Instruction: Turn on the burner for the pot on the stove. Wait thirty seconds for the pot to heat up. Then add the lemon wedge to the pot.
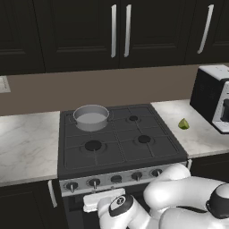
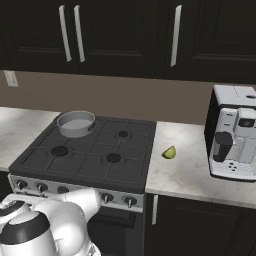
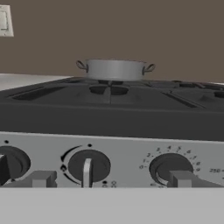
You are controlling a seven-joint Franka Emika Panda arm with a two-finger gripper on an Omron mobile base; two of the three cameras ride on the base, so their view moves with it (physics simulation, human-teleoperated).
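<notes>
- The stove [image 1: 117,138] is the landmark: the pot [image 1: 91,117] sits on its rear-left burner, near the back wall, upright and apparently empty.
- The lemon wedge [image 1: 184,124] lies on the marble counter [image 2: 190,165] just right of the stove, between it and the white coffee machine [image 2: 234,132], well apart from the pot.
- The gripper [image 3: 109,180] hovers low in front of the stove's silver knob strip, jaws spread wide and holding nothing; its fingertips [image 3: 43,178] flank the second knob from the left [image 3: 89,166].
- That knob looks rigid, round and smooth, likely stiff to turn; its raised centre bar is the sensible place to pinch, one finger on each flat side. I cannot tell for sure that it is the one for the pot's burner.
- The wedge is tiny, light and probably soft and slippery; a gentle pinch across its two cut faces should hold it, while a hard squeeze could crush it or make it squirt out.
- The pot appears stiff metal with small side handles; it needs no lifting for this task.
</notes>
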